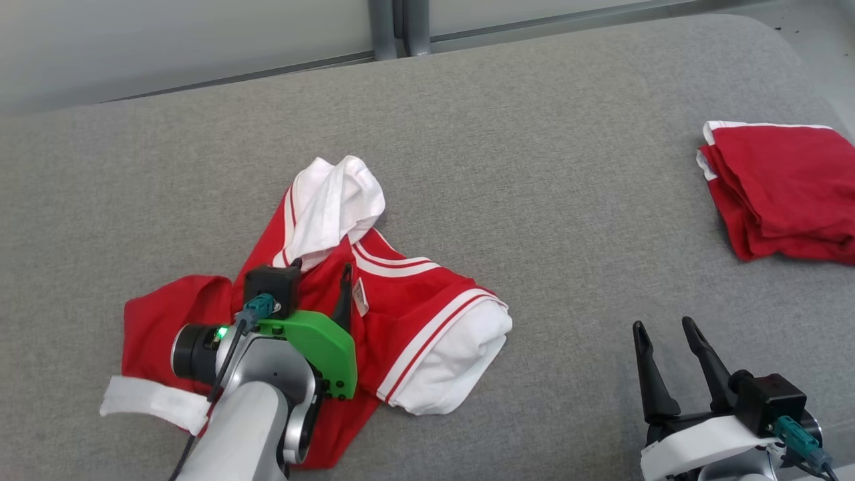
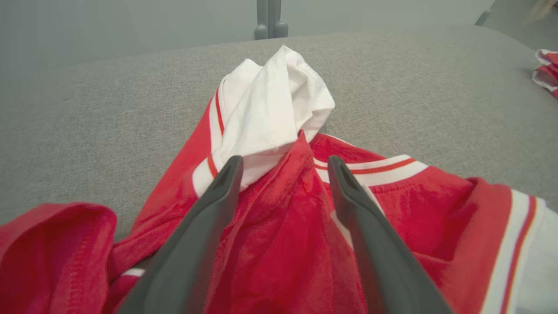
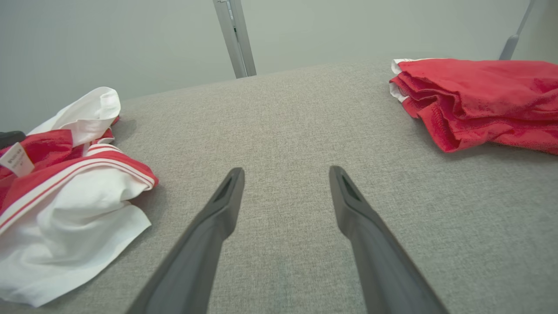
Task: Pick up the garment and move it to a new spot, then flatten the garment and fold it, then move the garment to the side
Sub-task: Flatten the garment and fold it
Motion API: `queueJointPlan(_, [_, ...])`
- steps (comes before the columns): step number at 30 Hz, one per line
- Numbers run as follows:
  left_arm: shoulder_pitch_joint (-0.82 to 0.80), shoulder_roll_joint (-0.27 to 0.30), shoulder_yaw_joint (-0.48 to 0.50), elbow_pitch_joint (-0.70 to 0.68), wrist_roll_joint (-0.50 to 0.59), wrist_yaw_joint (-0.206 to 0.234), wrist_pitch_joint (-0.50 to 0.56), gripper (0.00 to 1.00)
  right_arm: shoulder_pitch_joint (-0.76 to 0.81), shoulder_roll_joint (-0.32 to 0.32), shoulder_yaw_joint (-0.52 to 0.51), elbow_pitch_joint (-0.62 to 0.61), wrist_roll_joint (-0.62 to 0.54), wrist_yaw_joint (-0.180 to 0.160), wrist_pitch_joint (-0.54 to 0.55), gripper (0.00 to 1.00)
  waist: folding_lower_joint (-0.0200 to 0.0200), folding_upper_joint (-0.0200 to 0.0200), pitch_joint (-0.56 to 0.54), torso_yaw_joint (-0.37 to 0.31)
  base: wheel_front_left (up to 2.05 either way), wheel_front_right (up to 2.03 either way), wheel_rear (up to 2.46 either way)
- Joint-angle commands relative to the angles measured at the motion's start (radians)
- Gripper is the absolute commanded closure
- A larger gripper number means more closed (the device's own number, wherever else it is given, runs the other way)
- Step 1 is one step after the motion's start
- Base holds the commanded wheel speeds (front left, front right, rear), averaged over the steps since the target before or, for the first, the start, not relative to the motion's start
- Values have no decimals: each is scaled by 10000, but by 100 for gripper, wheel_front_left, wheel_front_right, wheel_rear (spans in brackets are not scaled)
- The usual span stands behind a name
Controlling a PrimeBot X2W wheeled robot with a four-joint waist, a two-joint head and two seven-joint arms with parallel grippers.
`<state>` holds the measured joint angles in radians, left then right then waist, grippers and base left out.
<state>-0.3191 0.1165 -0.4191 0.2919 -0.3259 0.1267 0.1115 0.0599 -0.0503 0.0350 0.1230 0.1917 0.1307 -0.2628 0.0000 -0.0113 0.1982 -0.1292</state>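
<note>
Left gripper [image 2: 284,162] hovers low over the crumpled garment [image 1: 414,314], fingers spread, perhaps touching; right gripper [image 1: 664,324] released.

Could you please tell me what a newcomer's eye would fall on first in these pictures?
A crumpled red and white garment lies near the left of the grey padded surface, with the left gripper open over it. A folded red garment sits at the far right edge, and the right gripper hangs open over bare surface at the lower right.

Bare test lab, this: grey fabric-covered table [image 3: 283,131] under the jaws, plain pale wall [image 3: 130,35] and grey metal post [image 3: 235,43] beyond.
</note>
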Motion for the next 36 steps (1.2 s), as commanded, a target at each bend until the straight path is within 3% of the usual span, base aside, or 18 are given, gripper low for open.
queueJointPlan(1, [-198,179,-27,82,53,-42,198,0,25,-19,-17,12,85,0,-26,0,0,113,113,-384,0,0,0])
queueJointPlan(4, [-424,432,-179,231,96,-227,820,0,51,-19,19,47,129,0,-26,0,0,113,134,-603,0,0,0])
queueJointPlan(5, [-465,491,-232,263,68,-319,998,4,50,-22,-7,50,153,-1,-26,0,0,113,134,-654,0,0,0])
queueJointPlan(6, [-509,541,-261,256,68,-361,1127,50,44,-22,-20,55,154,-1,-26,0,0,113,135,-689,0,0,0])
queueJointPlan(7, [-557,571,-248,241,45,-368,1215,66,32,-19,-25,63,180,-1,-26,0,0,113,136,-712,0,0,0])
queueJointPlan(8, [-571,582,-245,268,-2,-378,1304,96,21,-17,-31,69,200,0,-26,0,0,113,131,-726,0,0,0])
queueJointPlan(9, [-555,589,-267,325,-48,-416,1397,100,20,-17,-40,74,221,0,-26,0,0,113,125,-729,0,0,0])
queueJointPlan(14, [-377,493,-148,178,-456,-565,1550,100,136,-22,-95,42,224,-1,-26,0,0,113,13,-546,0,0,0])
queueJointPlan(20, [-61,441,708,-1918,-1568,-620,1338,100,355,-22,-245,31,43,-1,-26,0,0,113,-289,88,0,0,0])
queueJointPlan(25, [1022,953,1579,-4398,-2155,-229,1533,100,567,-20,-328,-12,-88,0,-26,0,0,113,-559,761,0,0,0])
queueJointPlan(31, [3171,1889,2364,-6452,-2328,210,1978,100,804,-23,-536,-97,-337,-1,-26,0,0,113,-811,1563,0,0,0])
queueJointPlan(36, [4419,1824,2691,-6888,-2697,463,1886,100,910,-20,-739,-154,-511,0,-26,0,0,113,-929,2199,0,0,0])
